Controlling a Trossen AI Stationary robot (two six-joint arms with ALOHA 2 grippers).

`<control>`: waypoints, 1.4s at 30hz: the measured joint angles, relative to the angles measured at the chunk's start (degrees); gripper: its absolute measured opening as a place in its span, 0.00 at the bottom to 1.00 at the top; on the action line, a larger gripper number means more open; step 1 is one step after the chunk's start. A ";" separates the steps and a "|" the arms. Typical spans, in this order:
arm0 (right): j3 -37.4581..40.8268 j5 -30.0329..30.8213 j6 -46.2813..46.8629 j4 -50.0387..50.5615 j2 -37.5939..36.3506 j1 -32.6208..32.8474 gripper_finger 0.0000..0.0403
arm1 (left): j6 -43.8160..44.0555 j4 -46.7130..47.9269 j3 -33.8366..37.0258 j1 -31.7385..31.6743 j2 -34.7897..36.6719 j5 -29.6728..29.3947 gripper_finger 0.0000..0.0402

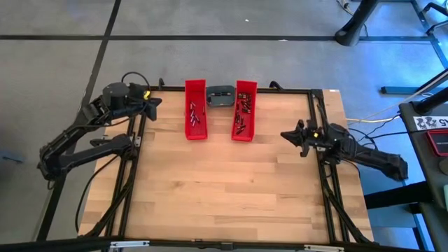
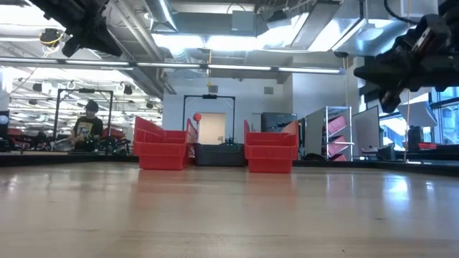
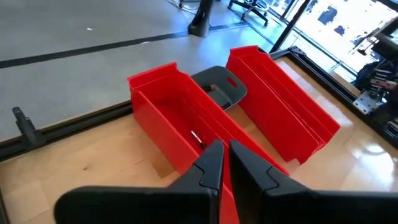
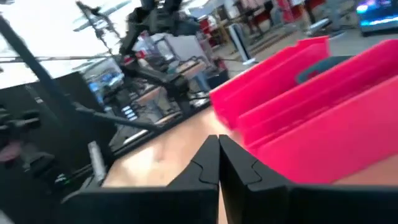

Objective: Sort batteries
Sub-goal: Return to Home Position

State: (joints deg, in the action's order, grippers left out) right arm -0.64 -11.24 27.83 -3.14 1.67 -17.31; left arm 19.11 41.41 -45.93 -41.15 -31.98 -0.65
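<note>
Left gripper [image 1: 157, 103] and right gripper [image 1: 286, 134] clenched empty, flanking red bins [image 1: 187, 112] and grey dish [image 1: 220, 96]

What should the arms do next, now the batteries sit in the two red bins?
Probably draw both arms back to their rest poses. The left end effector and right end effector hang empty at the table's edges, and the batteries lie inside the left red bin and right red bin.
</note>
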 joint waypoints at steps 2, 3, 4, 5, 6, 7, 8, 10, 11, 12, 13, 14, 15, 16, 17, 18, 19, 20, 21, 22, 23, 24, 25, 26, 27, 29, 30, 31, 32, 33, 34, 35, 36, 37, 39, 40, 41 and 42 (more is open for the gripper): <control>0.00 0.08 0.00 0.07 0.26 -1.98 0.00 | -1.11 -0.19 0.02 -0.02 0.61 0.58 0.04; 0.00 0.80 -0.02 0.13 0.50 -2.75 0.01 | -1.46 -0.26 0.04 -0.04 1.17 1.01 0.04; 0.00 1.82 -0.32 0.36 1.01 -3.31 0.01 | -1.89 -0.28 0.04 -0.03 1.92 1.73 0.04; 0.00 2.85 -0.91 0.63 1.27 -3.83 0.02 | -2.64 -0.22 0.04 -0.02 3.02 2.12 0.04; 0.02 4.33 -1.07 0.82 1.25 -4.17 0.03 | -3.19 -0.10 0.06 -0.03 4.33 2.15 0.03; 0.02 5.64 -1.09 0.96 1.19 -4.27 0.03 | -3.73 -0.19 0.27 -0.03 5.95 2.13 0.02; 0.02 6.58 -1.13 1.03 1.10 -4.28 0.04 | -4.32 -0.40 0.63 -0.02 7.93 2.12 0.01; 0.04 8.95 -1.13 1.41 1.23 -4.12 0.05 | -4.55 -0.57 1.88 -0.03 12.56 2.01 0.01; 0.04 9.30 -1.13 1.43 1.21 -4.12 0.05 | -4.51 -0.57 2.77 -0.04 15.19 1.97 0.01; 0.06 9.46 -1.13 1.41 1.18 -4.12 0.05 | -4.32 -0.57 3.85 -0.02 17.98 1.99 0.00; 0.07 9.66 -1.13 1.49 1.20 -4.12 0.05 | -4.15 -0.56 5.02 -0.02 20.69 2.10 0.00; 0.07 9.68 -1.13 1.51 1.21 -4.12 0.05 | -4.09 -0.74 6.43 -0.02 23.54 2.29 0.00; 0.07 9.68 -1.13 1.51 1.20 -4.12 0.05 | -4.07 -1.50 8.20 -0.01 26.43 2.45 0.00; 0.07 9.69 -1.13 1.49 1.19 -4.12 0.05 | -4.06 -3.13 10.16 0.00 29.08 2.53 0.00; 0.09 9.70 -1.13 1.51 1.21 -4.12 0.05 | -4.06 -5.74 12.53 0.00 31.57 2.83 0.00; 0.09 9.74 -1.13 1.55 1.21 -4.12 0.05 | -3.81 -9.38 14.70 -0.02 31.85 4.06 0.00; 0.11 9.73 -1.13 1.55 1.19 -4.12 0.05 | -2.95 -13.64 16.88 0.08 31.53 6.25 0.00; 0.11 9.73 -1.13 1.55 1.19 -4.12 0.05 | -2.36 -15.98 19.06 0.38 30.74 8.09 0.00; 0.11 9.72 -1.13 1.58 1.23 -4.09 0.05 | -2.34 -22.12 21.79 0.76 29.64 10.01 0.00; 0.11 9.52 -1.14 1.51 1.42 -4.09 0.05 | -1.60 -30.91 24.51 1.09 28.20 11.82 0.00; 0.13 9.94 -1.13 1.66 1.54 -4.07 0.05 | 0.17 -38.72 27.56 1.55 26.59 12.68 0.00; 0.13 10.01 -1.13 1.72 1.34 -4.09 0.05 | 2.51 -46.03 30.65 2.12 25.00 12.57 0.00; 0.13 10.02 -1.13 1.72 1.41 -4.09 0.05 | 4.45 -52.66 33.25 2.57 23.13 11.40 0.01; 0.13 10.18 -1.13 1.70 1.48 -4.09 0.05 | 6.75 -57.65 35.25 2.89 21.43 10.08 0.01; 0.13 10.18 -1.13 1.73 1.56 -4.09 0.05 | 9.39 -60.87 36.78 3.16 19.99 9.38 0.01; 0.13 10.21 -1.13 1.73 1.56 -4.09 0.05 | 15.91 -63.49 38.66 3.41 18.00 9.03 0.02; 0.13 10.21 -1.13 1.73 1.56 -4.09 0.05 | 19.17 -62.96 39.07 3.41 17.21 9.06 0.03; 0.15 10.18 -1.13 1.73 1.58 -4.09 0.05 | 21.78 -61.41 39.36 3.38 16.76 9.05 0.03; 0.15 10.18 -1.13 1.73 1.59 -4.09 0.05 | 23.22 -60.16 39.64 3.28 16.44 8.99 0.03; 0.15 10.19 -1.13 1.73 1.57 -4.09 0.05 | 23.75 -59.24 39.84 3.24 16.22 8.84 0.03; 0.15 10.18 -1.13 1.73 1.56 -4.09 0.05 | 22.55 -58.10 40.09 3.21 16.22 8.82 0.03; 0.15 10.19 -1.13 1.73 1.58 -4.09 0.05 | 20.46 -57.13 40.53 3.21 16.25 8.84 0.03; 0.15 10.18 -1.13 1.73 1.58 -4.09 0.05 | 18.00 -57.07 41.13 3.28 16.25 8.93 0.03; 0.15 10.20 -1.13 1.73 1.58 -4.09 0.05 | 15.77 -57.28 41.70 3.48 16.23 9.34 0.03; 0.17 10.20 -1.13 1.73 1.58 -4.09 0.05 | 13.44 -57.84 43.23 5.99 17.93 9.35 0.03; 0.17 10.18 -1.13 1.72 1.58 -4.09 0.05 | 12.21 -58.14 44.37 7.81 19.83 8.78 0.04; 0.17 10.21 -1.13 1.70 1.58 -4.09 0.05 | 10.74 -59.10 45.43 9.76 21.98 7.58 0.04; 0.17 10.19 -1.13 1.71 1.58 -4.09 0.05 | 9.09 -57.51 45.36 11.86 24.59 6.07 0.05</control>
State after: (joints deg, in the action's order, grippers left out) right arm -0.47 -1.05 26.70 -1.43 3.25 -21.41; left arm 28.20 -16.10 -0.57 -29.29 -7.39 5.42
